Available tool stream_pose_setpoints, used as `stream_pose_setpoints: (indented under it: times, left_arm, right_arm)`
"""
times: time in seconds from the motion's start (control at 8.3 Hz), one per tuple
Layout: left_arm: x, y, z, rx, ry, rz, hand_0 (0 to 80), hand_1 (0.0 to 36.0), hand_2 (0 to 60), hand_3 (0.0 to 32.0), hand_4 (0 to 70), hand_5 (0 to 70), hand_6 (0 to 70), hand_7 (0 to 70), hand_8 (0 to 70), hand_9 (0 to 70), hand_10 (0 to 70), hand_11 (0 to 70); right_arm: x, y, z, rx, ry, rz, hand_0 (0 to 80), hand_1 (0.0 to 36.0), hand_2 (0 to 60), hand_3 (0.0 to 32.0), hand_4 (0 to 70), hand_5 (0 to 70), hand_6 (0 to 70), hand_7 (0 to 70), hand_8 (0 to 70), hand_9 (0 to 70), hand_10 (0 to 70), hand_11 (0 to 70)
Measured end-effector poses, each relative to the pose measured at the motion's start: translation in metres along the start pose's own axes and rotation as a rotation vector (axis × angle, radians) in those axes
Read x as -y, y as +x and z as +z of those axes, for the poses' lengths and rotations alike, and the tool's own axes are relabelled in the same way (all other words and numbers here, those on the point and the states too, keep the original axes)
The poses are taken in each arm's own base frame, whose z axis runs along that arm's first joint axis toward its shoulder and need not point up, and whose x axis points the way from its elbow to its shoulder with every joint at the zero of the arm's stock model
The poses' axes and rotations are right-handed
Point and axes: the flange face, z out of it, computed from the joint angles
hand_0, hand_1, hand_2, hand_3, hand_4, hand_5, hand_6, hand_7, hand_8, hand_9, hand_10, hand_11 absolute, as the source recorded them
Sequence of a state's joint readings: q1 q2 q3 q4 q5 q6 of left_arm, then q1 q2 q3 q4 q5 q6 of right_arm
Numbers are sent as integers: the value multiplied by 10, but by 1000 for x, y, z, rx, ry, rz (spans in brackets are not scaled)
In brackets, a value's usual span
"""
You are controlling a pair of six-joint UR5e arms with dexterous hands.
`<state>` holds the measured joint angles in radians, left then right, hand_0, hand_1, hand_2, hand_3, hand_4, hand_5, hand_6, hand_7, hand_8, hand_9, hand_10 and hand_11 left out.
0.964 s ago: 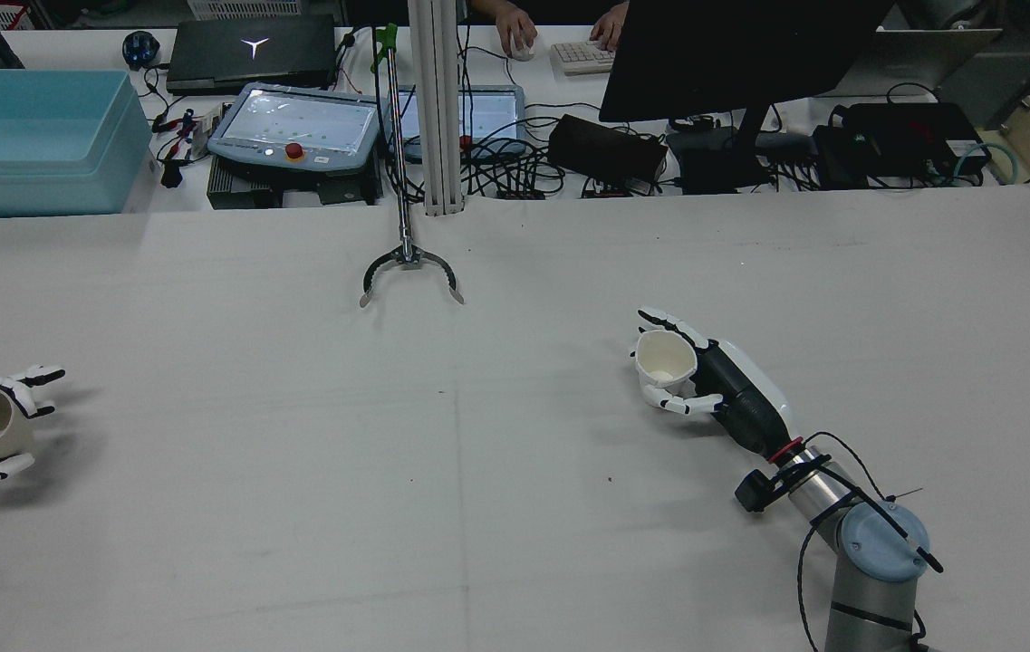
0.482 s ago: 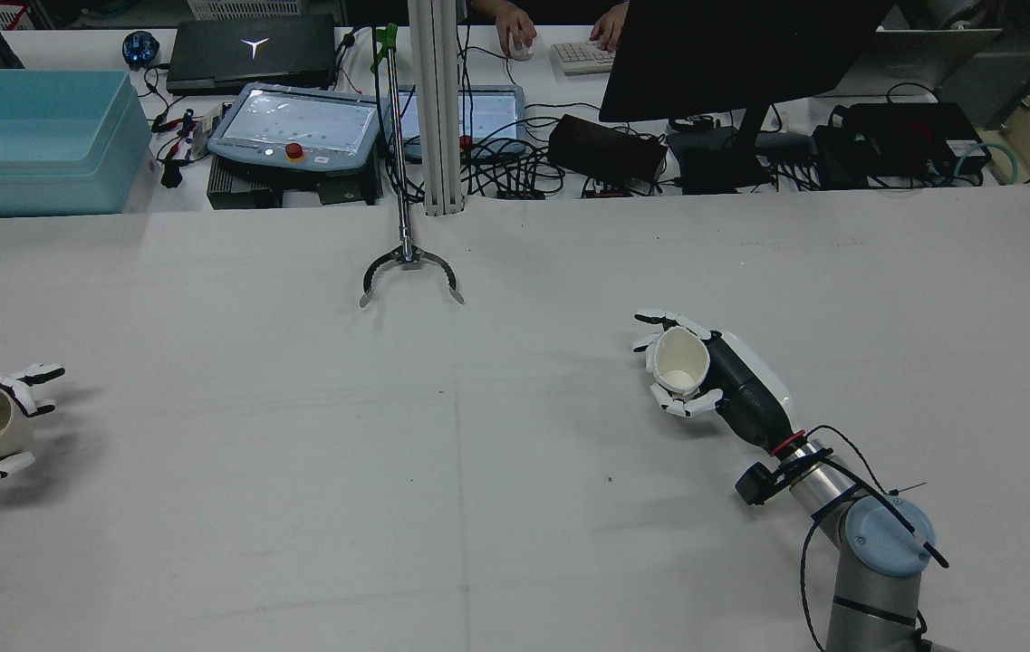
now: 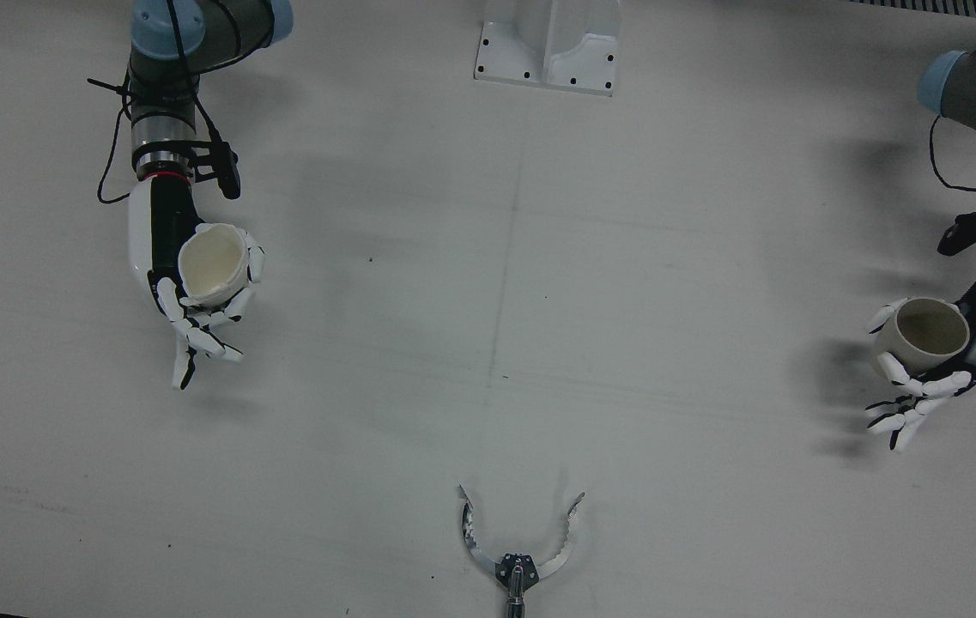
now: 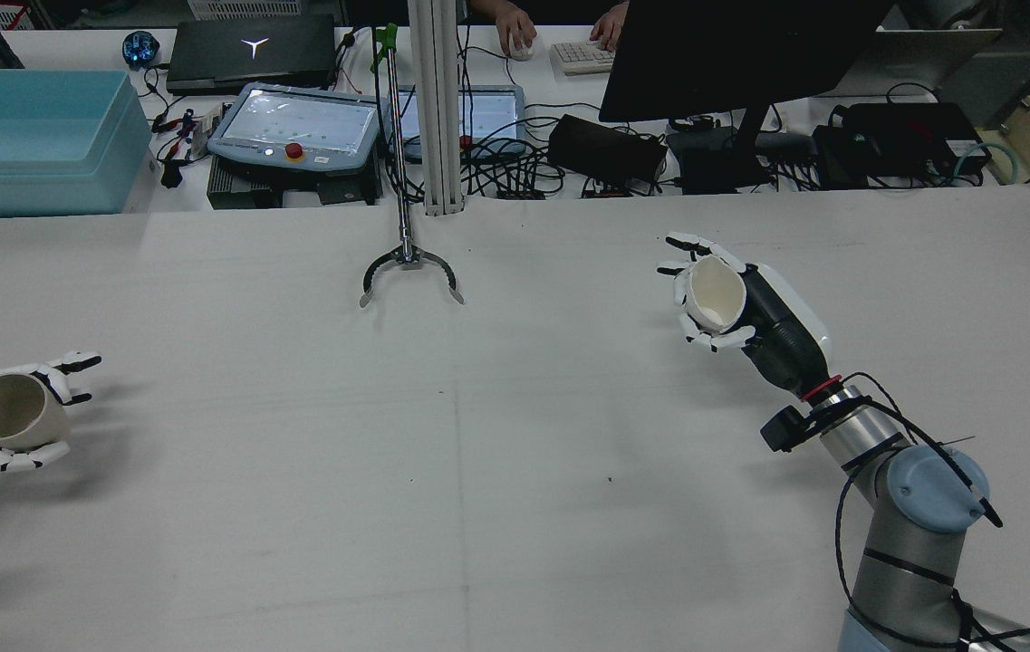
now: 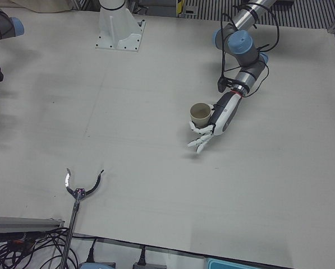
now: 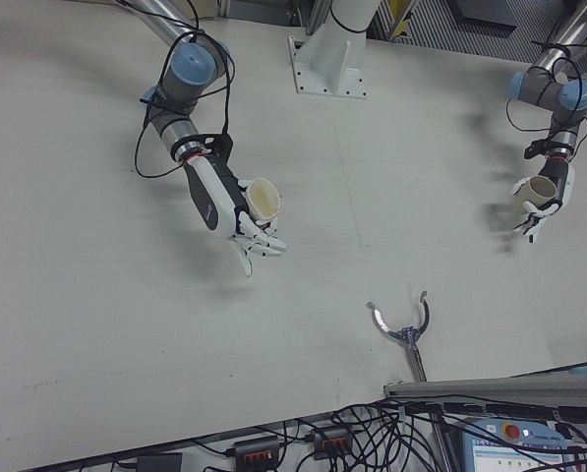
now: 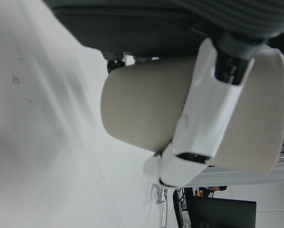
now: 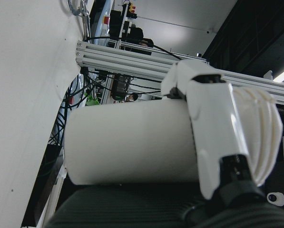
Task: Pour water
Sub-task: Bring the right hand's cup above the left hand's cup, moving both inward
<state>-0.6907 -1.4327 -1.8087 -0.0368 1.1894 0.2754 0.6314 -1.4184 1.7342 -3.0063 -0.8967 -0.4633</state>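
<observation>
- Two cups are held above the white tabletop (image 4: 515,471), one in each hand, as seen from the rear
- Near the tabletop's left edge, a beige cup (image 4: 12,412) is clasped by the left hand (image 4: 3,417), whose fingers (image 4: 12,460) are curled round its wall; the cup's mouth is turned upward and slightly inward, and its cast shadow shows it is carried clear of the surface
- In the left hand view a white finger (image 7: 208,123) is seen pressed across the beige cup's side
- At the middle of the far edge, a reaching tool (image 4: 409,268) with curved open prongs is laid on the tabletop, well apart from both hands
- In the right half, nearer the far edge, a white cup (image 4: 716,294) is gripped by the right hand (image 4: 736,299), fingers (image 4: 714,340) wrapped about it; the cup is roughly upright with its mouth facing up
- Whether either cup holds water cannot be told
</observation>
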Motion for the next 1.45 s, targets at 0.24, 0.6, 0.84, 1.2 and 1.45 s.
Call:
stream_pose_setpoints:
  times: [0.24,0.6,0.84,1.2,1.45]
  left_arm:
    - [-82,-17,64,51,-92,-18,800,360,600,0,700,700,235,138,83,32,132,220]
    - [-226,-88,142,164,-210,-51,800,360,600,0,700,700,245,140,87,35,135,226]
    - [-295,-126,170,210,-254,-62,800,360,600,0,700,700,252,139,87,33,136,226]
    - [-361,-174,190,260,-305,-70,800,360,600,0,700,700,257,144,88,37,137,228]
    - [-392,-208,192,296,-323,-84,800,360,600,0,700,700,258,143,89,37,138,229]
  right_arm:
    - [-12,-40,11,25,-9,-19,775,360,396,0,90,186,556,614,220,252,0,0]
    - [-27,-65,18,52,-23,-21,800,360,456,0,96,209,592,633,243,275,0,0]
    - [-35,-68,21,59,-34,-16,800,360,503,0,121,213,601,647,244,277,0,0]
    - [-86,-47,29,42,-94,-52,800,360,522,0,162,225,646,692,263,299,0,0]
    - [-143,-30,28,16,-138,-125,800,360,534,0,159,227,650,677,265,298,0,0]
